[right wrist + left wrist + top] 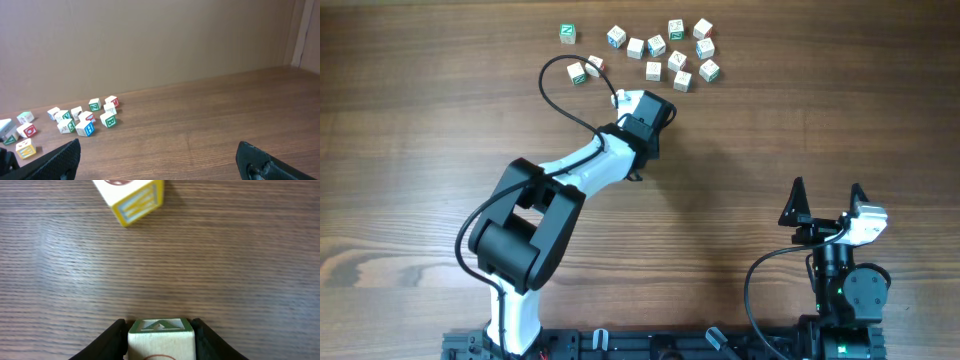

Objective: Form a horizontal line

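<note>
Wooden table (420, 150): left gripper (623, 100) grips one letter cube (160, 342), right gripper (827, 192) gapes wide.
Overhead: loose cubes (656, 44) scattered far centre, unaligned; left gripper just near of them, right gripper near right. Left wrist: letter cube, green-marked, clamped between jaws; yellow cube (134, 200) farther left, apart. Right wrist: fingers spread, loose cubes far left.

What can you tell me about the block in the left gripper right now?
The block is a small wooden cube. The face toward the wrist camera is pale bare wood with a red curve at the picture's bottom edge. Beyond it is a foreshortened green-framed face with a green mark. The block sits square between the black fingers of the left gripper, which press both its sides. Whether it rests on the table cannot be told.
</note>
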